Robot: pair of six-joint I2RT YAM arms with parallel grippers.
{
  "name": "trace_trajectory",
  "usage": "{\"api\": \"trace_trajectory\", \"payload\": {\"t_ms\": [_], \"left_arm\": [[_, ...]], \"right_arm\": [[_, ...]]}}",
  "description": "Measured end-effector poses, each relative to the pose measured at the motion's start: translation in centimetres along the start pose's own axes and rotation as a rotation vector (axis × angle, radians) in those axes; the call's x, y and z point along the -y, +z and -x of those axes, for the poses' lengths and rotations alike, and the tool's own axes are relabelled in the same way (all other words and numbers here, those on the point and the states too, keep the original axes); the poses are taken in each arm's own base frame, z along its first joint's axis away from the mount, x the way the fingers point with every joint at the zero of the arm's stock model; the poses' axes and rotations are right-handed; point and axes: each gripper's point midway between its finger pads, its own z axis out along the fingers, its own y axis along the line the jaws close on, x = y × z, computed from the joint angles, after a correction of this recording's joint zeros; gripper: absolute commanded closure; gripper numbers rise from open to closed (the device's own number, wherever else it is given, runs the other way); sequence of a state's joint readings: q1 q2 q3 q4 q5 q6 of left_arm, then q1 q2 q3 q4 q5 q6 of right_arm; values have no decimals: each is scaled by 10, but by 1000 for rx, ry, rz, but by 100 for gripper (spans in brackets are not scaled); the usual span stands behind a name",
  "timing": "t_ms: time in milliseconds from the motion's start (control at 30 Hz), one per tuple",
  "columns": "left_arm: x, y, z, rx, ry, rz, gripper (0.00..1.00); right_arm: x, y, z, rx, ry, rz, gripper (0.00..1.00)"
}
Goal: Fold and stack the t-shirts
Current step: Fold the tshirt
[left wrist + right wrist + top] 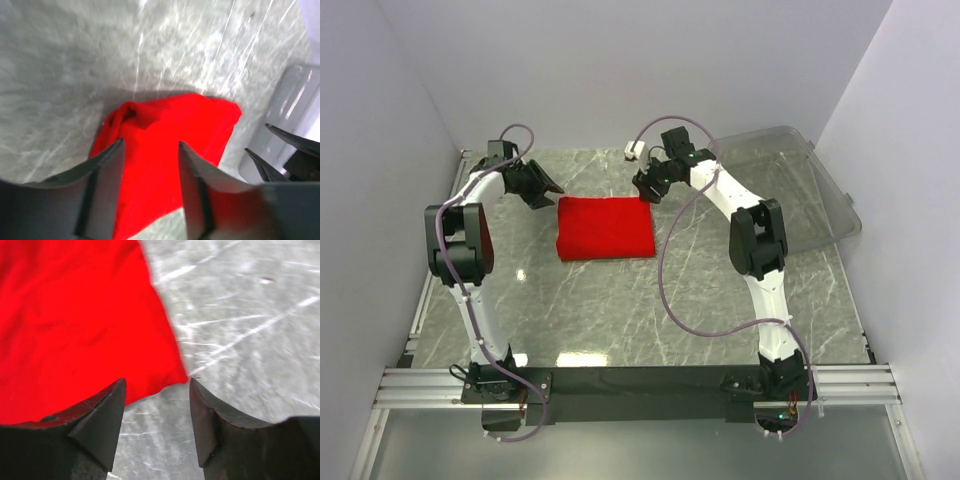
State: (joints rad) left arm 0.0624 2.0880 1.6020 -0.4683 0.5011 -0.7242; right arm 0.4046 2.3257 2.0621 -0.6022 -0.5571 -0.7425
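Observation:
A bright red t-shirt (605,227) lies folded into a neat rectangle on the marble table, toward the back middle. My left gripper (549,190) hovers by its far left corner, open and empty; in the left wrist view (150,146) the red cloth (170,130) shows between the fingers, with a bunched fold at one corner. My right gripper (642,189) hovers by the far right corner, open and empty; in the right wrist view (157,382) the shirt's corner (85,325) lies just ahead of the fingertips.
A clear plastic bin (800,195) lies at the back right, partly over the table edge; it also shows in the left wrist view (290,115). Walls close in the left, back and right sides. A metal rail (640,385) runs along the near edge.

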Motion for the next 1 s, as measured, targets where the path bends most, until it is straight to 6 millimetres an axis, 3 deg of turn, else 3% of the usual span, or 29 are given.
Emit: {"api": "trace_trajectory", "payload": {"t_ms": [100, 200, 300, 333, 433, 533, 633, 733, 833, 1000], "left_arm": [[8, -13, 12, 66, 42, 10, 43], [31, -45, 22, 151, 114, -23, 44], [60, -86, 16, 220, 194, -110, 47], [67, -98, 7, 223, 218, -148, 48], [73, -116, -29, 185, 260, -227, 50], [60, -104, -70, 86, 256, -253, 53], [38, -80, -120, -49, 223, -247, 56], [25, -67, -161, -157, 191, -242, 58], [24, -60, -175, -189, 181, -254, 58], [27, -50, -167, -172, 175, -275, 58]], "right_arm": [[12, -2, 3, 11, 58, -58, 38], [23, -5, 5, 27, 119, -104, 40], [15, -11, 10, 52, 177, -78, 55], [8, -15, 14, 68, 190, -44, 67], [-20, -25, 26, 119, 218, 80, 84], [-64, -36, 34, 141, 268, 232, 92], [-112, -42, 40, 147, 320, 384, 93], [-147, -39, 36, 128, 387, 499, 94], [-173, -34, 20, 76, 478, 566, 94], [-175, -29, 8, 43, 561, 569, 95]]}}
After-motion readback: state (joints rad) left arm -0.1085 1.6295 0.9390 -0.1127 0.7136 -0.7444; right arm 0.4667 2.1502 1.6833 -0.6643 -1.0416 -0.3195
